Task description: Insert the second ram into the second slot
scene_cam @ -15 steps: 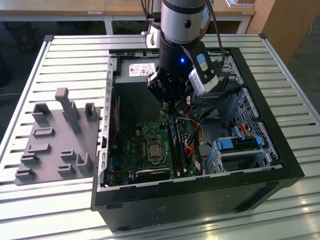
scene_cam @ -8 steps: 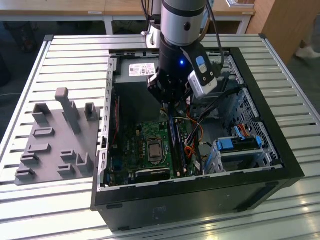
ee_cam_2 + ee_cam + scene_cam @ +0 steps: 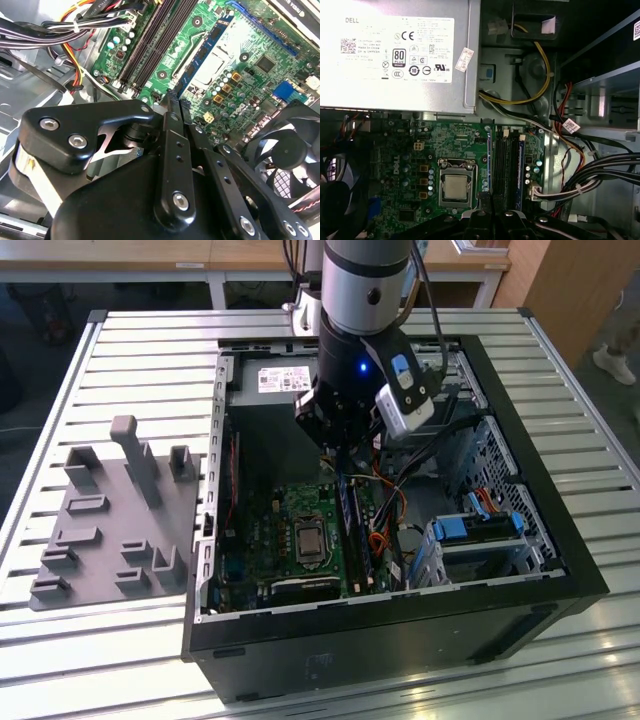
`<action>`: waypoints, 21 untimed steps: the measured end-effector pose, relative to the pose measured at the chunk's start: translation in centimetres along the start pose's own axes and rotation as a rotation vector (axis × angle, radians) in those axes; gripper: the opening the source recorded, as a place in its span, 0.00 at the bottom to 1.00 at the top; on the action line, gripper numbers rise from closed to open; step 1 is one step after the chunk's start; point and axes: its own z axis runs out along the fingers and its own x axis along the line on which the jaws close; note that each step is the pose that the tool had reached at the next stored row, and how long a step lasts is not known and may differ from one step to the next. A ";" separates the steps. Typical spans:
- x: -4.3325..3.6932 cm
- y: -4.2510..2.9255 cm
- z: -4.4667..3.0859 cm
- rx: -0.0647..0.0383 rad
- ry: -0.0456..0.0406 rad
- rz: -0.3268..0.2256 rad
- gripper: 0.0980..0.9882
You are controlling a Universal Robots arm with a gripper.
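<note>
Down inside an open computer case [image 3: 400, 640] lying on its side on the slatted bench [image 3: 150, 360], with the pincer [image 3: 176, 100] clenched on the near end of the second ram [image 3: 202, 54]. Blue stick standing on edge, running straight out from the pincer's tip, between the processor socket [image 3: 455, 187] and the black memory slots [image 3: 150, 45] lying parallel to it. Impossible to tell whether pressed home in a slot.

Inside the case, under and around the pincer:
- Green motherboard [image 3: 265, 535] on the floor of the case, carrying socket and slots.
- Silver power supply [image 3: 395, 55] with a pale label, beyond the far end of the slots.
- Black fan [image 3: 287, 150] near the pincer on the socket side.
- Bundle of black, red and yellow cables [image 3: 50, 30] on the slot side.
- Metal drive cage [image 3: 495, 460] with blue plastic tabs, to the exterior view's right of the pincer.

Outside the case, well apart from the pincer to the exterior view's left: grey moulded holder [image 3: 110, 530] resting on the bench, with upright posts and shallow pockets.
</note>
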 end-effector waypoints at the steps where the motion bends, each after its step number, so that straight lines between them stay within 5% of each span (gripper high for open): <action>1: 0.00 0.00 0.01 0.000 0.0000 0.000 0.04; 3: -0.01 0.00 1.13 0.000 0.0000 0.000 0.04; 13: 0.03 0.00 1.21 0.000 0.0000 0.000 0.04; 21: 0.02 -0.17 2.01 0.000 0.0001 0.031 0.04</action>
